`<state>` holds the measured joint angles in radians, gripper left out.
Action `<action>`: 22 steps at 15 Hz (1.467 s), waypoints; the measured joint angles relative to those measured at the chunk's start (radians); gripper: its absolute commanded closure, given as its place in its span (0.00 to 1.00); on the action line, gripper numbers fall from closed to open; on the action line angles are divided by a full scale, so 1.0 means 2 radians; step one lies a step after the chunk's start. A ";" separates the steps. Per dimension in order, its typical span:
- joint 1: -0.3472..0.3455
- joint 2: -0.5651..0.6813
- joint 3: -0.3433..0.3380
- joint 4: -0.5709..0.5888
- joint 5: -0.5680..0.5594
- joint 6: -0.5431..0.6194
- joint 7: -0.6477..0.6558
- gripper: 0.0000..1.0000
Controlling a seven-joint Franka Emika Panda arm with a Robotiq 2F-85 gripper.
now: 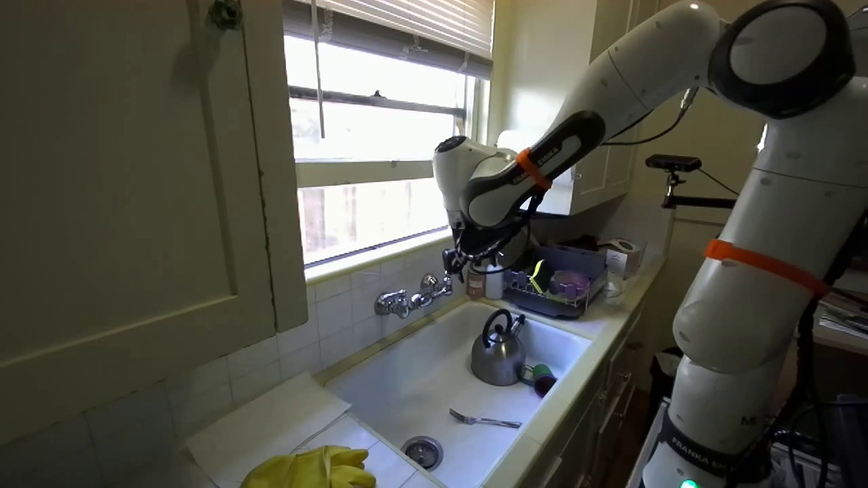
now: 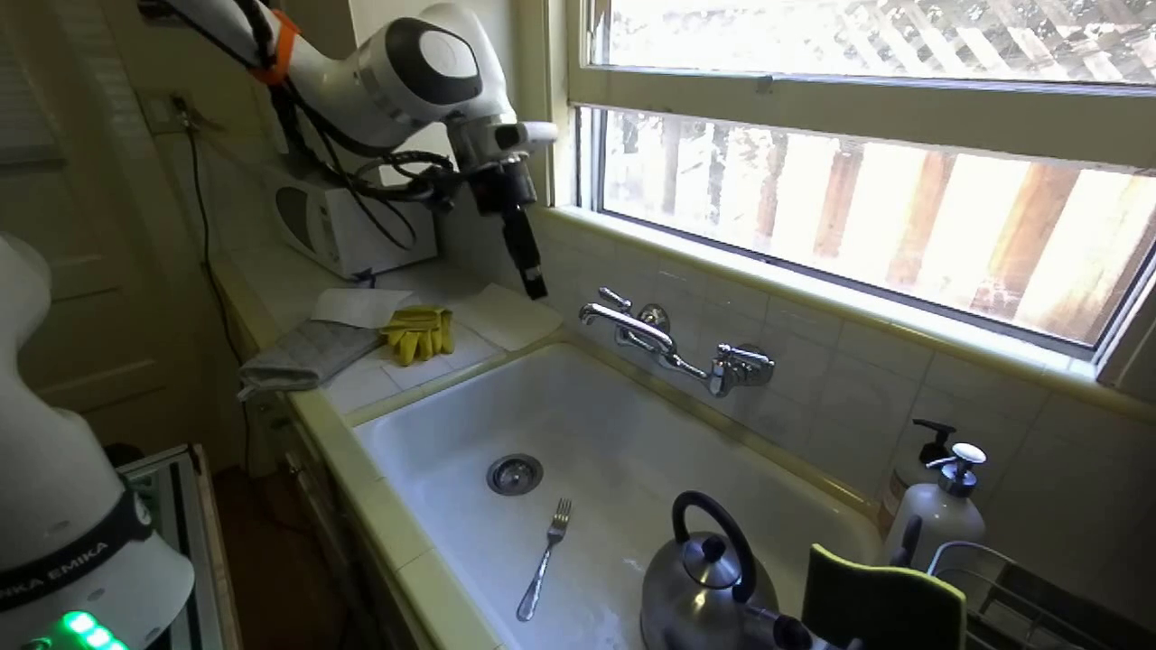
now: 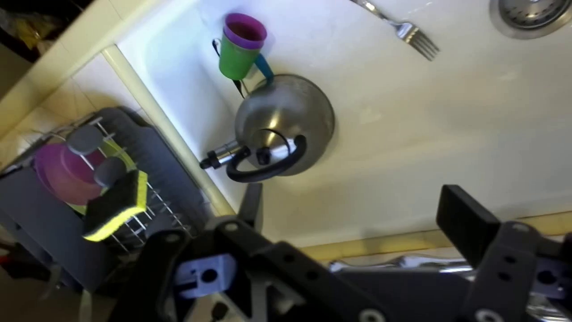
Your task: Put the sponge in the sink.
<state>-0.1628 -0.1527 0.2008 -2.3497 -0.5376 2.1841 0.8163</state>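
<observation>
Scrub sponge (image 3: 117, 203), yellow & dark, tilted at wire side of dish rack (image 3: 42, 219) beside sink (image 3: 380, 179); in sink I log stovetop kettle (image 3: 295, 116), stacked purple & green cups (image 3: 237, 60) just beside it, fork (image 3: 404, 31) approx. between kettle & drain (image 3: 532, 13); my gripper (image 3: 354, 205) hangs above sink's faucet (image 2: 652, 336) side, fingers (image 3: 464, 223) spread wide; yellow rubber gloves (image 2: 417, 334) on tiled counter (image 2: 357, 390), both exterior views.

Smooth glossy sink (image 3: 393, 152), satiny metal kettle (image 3: 290, 114), shiny metal fork (image 3: 407, 32) and faucet (image 2: 664, 346), matt-faced sponge (image 3: 116, 205)
</observation>
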 measured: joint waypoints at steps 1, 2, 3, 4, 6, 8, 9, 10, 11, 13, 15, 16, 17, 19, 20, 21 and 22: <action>-0.002 0.017 -0.016 0.006 -0.011 0.000 0.021 0.00; -0.003 0.033 -0.032 0.012 -0.021 0.000 0.041 0.00; -0.004 0.048 -0.049 0.018 -0.028 0.000 0.060 0.00; -0.005 0.061 -0.067 0.024 -0.035 0.000 0.076 0.00; -0.006 0.084 -0.101 0.037 -0.041 0.000 0.101 0.00; -0.008 0.104 -0.133 0.051 -0.046 0.000 0.121 0.00; -0.008 0.113 -0.146 0.058 -0.048 0.000 0.130 0.00; -0.009 0.123 -0.160 0.066 -0.049 0.000 0.137 0.00; -0.010 0.132 -0.171 0.074 -0.049 -0.001 0.143 0.00; -0.010 0.150 -0.193 0.090 -0.049 -0.005 0.154 0.00; -0.012 0.165 -0.210 0.106 -0.048 -0.012 0.158 0.00; -0.012 0.169 -0.215 0.110 -0.048 -0.013 0.156 0.00; -0.012 0.169 -0.215 0.110 -0.048 -0.013 0.156 0.00; -0.009 0.169 -0.214 0.110 -0.048 -0.013 0.156 0.00; -0.008 0.169 -0.214 0.110 -0.048 -0.013 0.156 0.00; -0.007 0.169 -0.214 0.110 -0.048 -0.013 0.156 0.00; -0.007 0.169 -0.214 0.110 -0.048 -0.013 0.156 0.00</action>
<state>-0.1776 0.1854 -0.2276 -2.1301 -0.6328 2.1589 1.1281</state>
